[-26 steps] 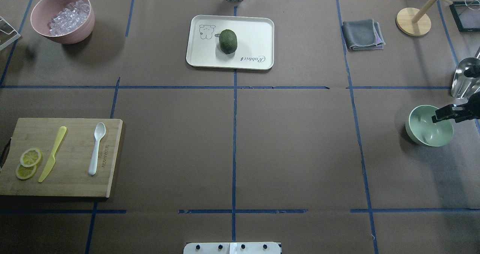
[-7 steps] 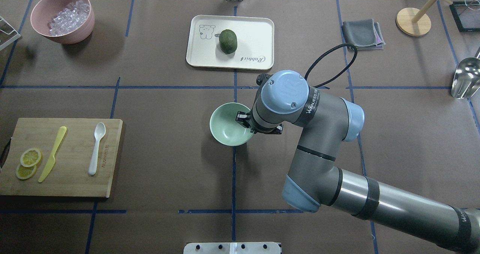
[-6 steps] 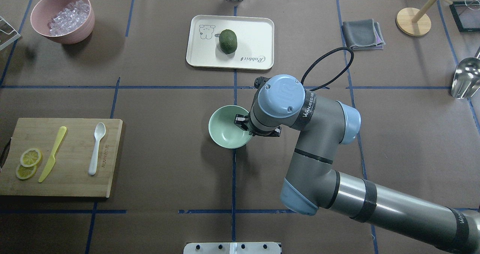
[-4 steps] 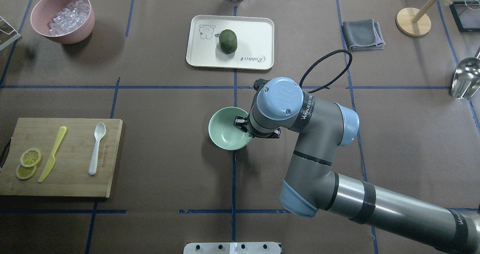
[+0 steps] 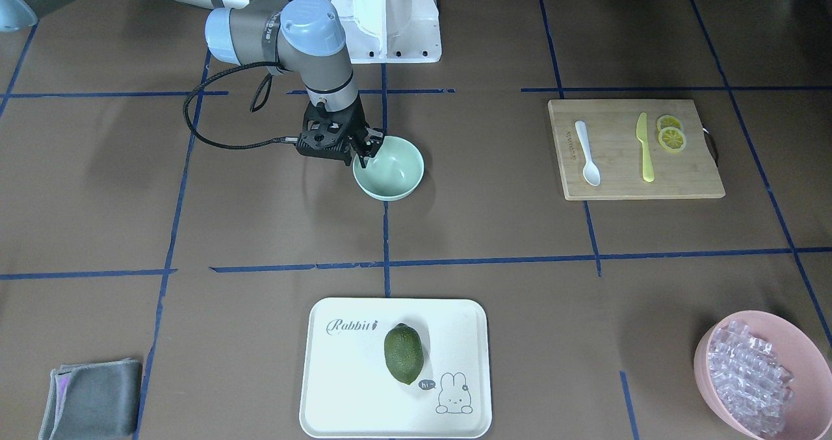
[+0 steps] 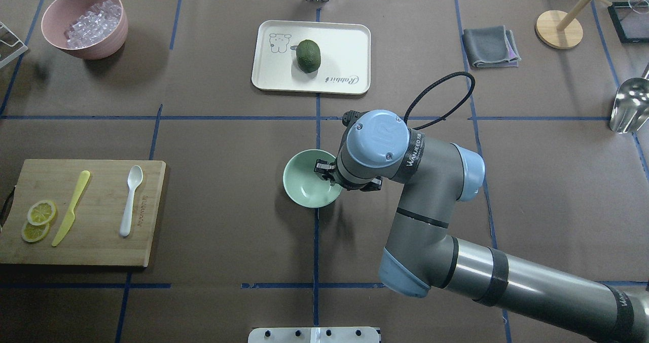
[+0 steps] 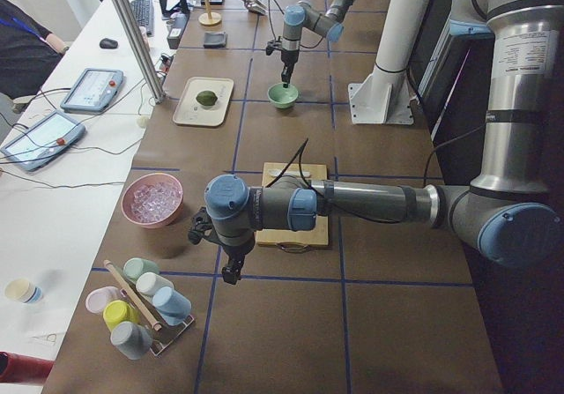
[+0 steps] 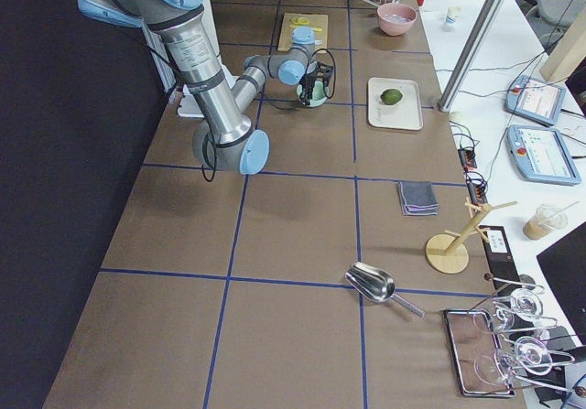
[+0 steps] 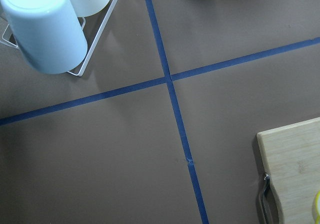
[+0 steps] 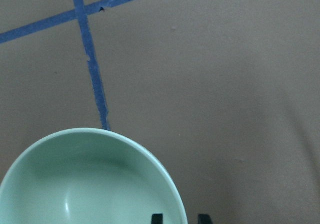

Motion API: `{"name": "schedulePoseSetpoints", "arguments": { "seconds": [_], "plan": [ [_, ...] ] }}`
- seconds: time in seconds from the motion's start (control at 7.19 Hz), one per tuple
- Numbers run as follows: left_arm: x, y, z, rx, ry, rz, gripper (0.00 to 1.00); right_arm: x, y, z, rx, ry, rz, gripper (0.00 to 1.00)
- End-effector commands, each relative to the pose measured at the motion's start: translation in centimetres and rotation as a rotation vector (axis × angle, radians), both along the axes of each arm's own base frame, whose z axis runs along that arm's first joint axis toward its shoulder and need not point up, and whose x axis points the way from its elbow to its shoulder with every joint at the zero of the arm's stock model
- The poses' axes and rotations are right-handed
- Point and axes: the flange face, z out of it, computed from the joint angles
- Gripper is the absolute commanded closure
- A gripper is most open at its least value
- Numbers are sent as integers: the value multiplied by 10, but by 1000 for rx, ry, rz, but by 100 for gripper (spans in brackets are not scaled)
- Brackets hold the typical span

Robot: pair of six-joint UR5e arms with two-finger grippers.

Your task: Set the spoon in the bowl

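Your right claw (image 6: pixel 323 170) is opening around the right rim of the bowl (image 6: pixel 304 191), set mid worktop (image 6: pixel 228 231), likely so it sits nearer the spoon (image 6: pixel 131 200), lying on the board (image 6: pixel 101 241) at far left.

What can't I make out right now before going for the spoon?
- Left gripper: open or shut; seen only small in exterior left view.
- Right gripper: whether it is clear of the bowl rim yet; wrist covers it overhead, right wrist view's edge cuts the fingertips.
- Spoon: outside left wrist view.
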Motion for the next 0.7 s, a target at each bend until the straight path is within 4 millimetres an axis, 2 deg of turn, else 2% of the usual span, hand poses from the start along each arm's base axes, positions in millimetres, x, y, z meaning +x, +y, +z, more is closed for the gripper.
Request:
{"name": "schedulePoseSetpoints", "arguments": {
  "seconds": [0.0,0.14,0.42,0.56],
  "plan": [
    [0,-1,-3,13,-1,5,0,32,-35,-1,24,-3,-2,0],
    [0,-2,-5,22,-6,6,0,65,-65,13,19,-5,-33,0],
    [2,-7,-10,58,-12,5,0,142,-123,55,117,29,-117,0],
    [5,-12,-17,86,-10,9,0,192,-147,87,119,25,-153,0]
  ]
}}
